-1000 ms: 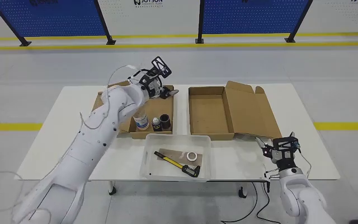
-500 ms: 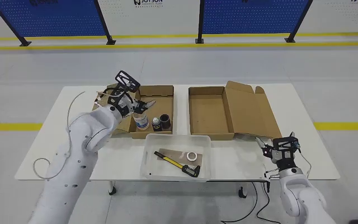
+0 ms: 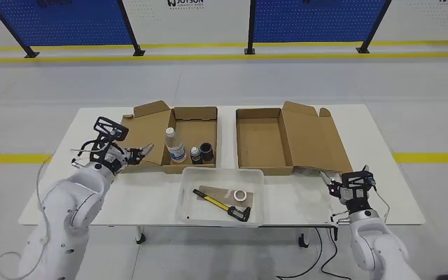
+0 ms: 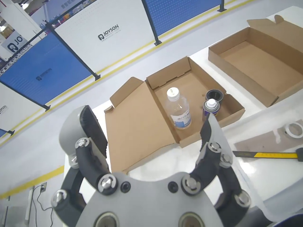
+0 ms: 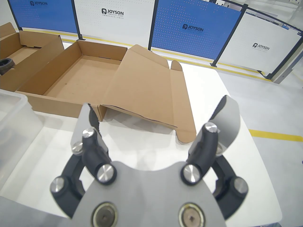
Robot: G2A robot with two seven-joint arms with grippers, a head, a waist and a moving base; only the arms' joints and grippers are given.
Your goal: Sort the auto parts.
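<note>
Since the earlier frames the left arm has withdrawn from over the left cardboard box (image 3: 196, 129) to the left-centre of the top view, where the left gripper (image 3: 138, 153) hangs, fingers apart and holding nothing. The bottle (image 3: 173, 145), spray can (image 3: 195, 154) and black ring (image 3: 206, 149) stand in that box. The right gripper (image 3: 334, 183), fingers apart, sits at lower right beside the right cardboard box (image 3: 262, 140). A hammer (image 3: 213, 199) and a tape roll (image 3: 240, 194) lie in the clear bin (image 3: 187, 203).
</note>
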